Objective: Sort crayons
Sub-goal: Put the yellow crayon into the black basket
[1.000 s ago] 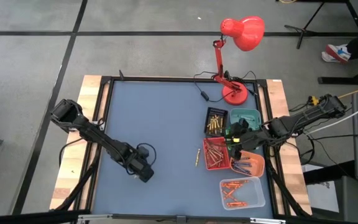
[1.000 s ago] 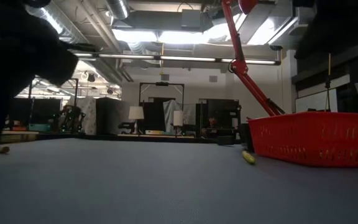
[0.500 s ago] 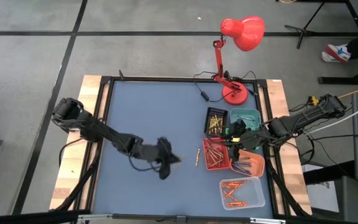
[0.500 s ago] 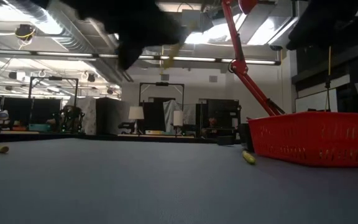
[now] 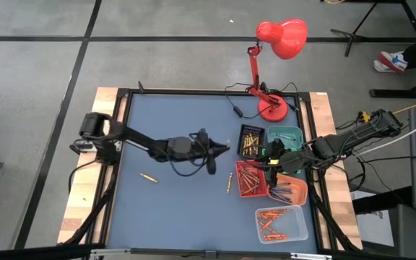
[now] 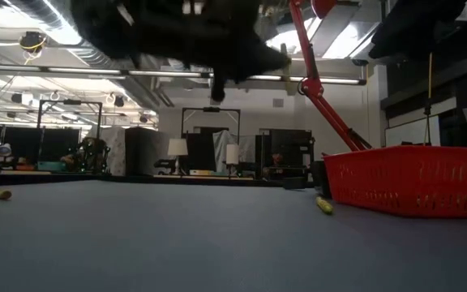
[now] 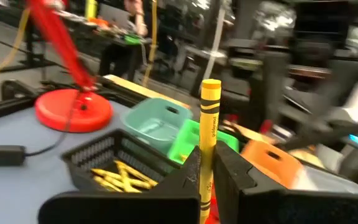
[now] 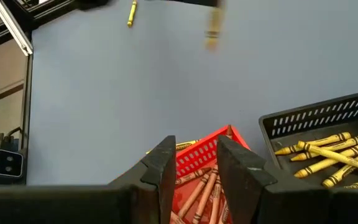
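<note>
Left tool [image 7: 207,180] clamped on a yellow crayon [image 7: 209,130], above mid-surface left of the black tray [image 5: 250,140]. Right tool [image 8: 194,163] fingers apart, empty, over the red tray [image 5: 252,178]. Two yellow crayons lie loose on the surface [image 5: 179,209].

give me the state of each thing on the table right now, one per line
left gripper: shut on yellow crayon, in the air near the trays
right gripper: open, empty, over red tray
black tray: holds yellow crayons
two loose crayons: lying on the mat
lamp: upright
</note>
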You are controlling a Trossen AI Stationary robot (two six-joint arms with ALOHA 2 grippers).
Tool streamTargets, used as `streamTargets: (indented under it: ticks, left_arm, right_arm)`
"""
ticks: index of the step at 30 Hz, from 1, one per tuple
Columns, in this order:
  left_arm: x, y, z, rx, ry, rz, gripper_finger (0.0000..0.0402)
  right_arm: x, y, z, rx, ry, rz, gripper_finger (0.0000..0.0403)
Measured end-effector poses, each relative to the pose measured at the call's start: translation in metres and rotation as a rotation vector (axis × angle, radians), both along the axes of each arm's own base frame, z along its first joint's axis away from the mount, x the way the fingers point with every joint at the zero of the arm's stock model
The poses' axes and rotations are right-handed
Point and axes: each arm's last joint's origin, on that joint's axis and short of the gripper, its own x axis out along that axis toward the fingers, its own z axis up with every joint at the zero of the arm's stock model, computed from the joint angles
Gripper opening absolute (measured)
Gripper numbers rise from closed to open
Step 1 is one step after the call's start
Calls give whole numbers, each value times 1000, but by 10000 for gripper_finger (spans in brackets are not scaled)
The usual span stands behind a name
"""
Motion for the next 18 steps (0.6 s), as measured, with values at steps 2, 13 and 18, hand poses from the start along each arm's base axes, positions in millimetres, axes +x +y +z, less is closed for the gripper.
streamTargets:
  ticks: [2, 13, 18]
  left_arm:
    - [5, 10, -9, -6, -19, 29, 5]
    - [65, 41, -36, -47, -23, 40, 5]
    - [85, 50, -46, -47, -17, 54, 5]
  right_arm:
    - [0, 0, 0, 0, 0, 0, 113]
    - [0, 0, 0, -1, 2, 0, 113]
    - [0, 0, 0, -2, 3, 0, 113]
